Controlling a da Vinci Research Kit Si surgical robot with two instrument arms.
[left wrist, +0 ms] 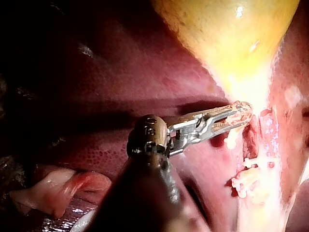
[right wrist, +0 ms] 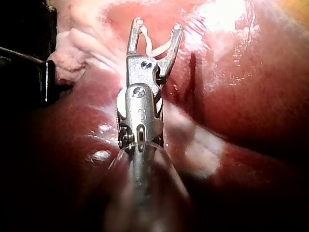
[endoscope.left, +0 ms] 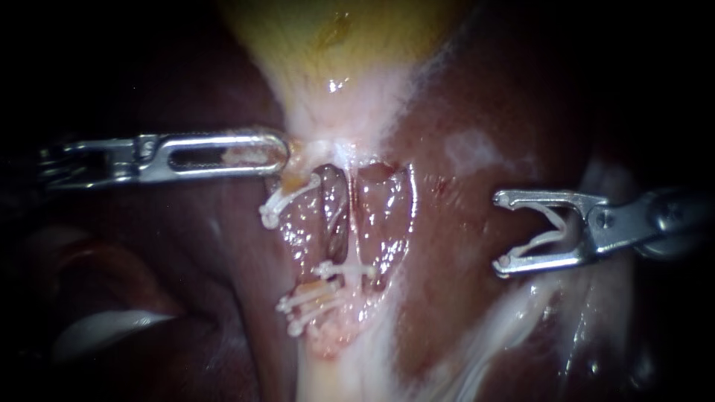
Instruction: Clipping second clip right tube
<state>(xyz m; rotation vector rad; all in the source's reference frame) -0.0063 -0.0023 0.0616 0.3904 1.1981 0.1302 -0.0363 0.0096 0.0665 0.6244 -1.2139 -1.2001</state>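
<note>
1. Well apart from the tubes, the right instrument [endoscope.left: 503, 231] carries its jaws wide, with a white loaded clip [endoscope.left: 557, 232] seated between them and touching both.
2. It hovers over the liver [endoscope.left: 462, 223]. None of the right tube [endoscope.left: 383, 216] lies between the jaws.
3. That tube runs down the opened window, and the left tube [endoscope.left: 335, 208] is already cut. A placed clip [endoscope.left: 350, 269] crosses low in the window. Glare makes it hard to say, but it seems to sit on the right tube.
4. Further clips [endoscope.left: 309, 298] bunch on the left side, below and above.
5. The left instrument [endoscope.left: 281, 152] has narrow jaws that appear to pinch the gallbladder [endoscope.left: 335, 37] at its pale neck, holding it taut.
6. My reading is that the step is at an early stage. The clip is loaded, but the approach, straddling the right tube and closing are all left to do.
</note>
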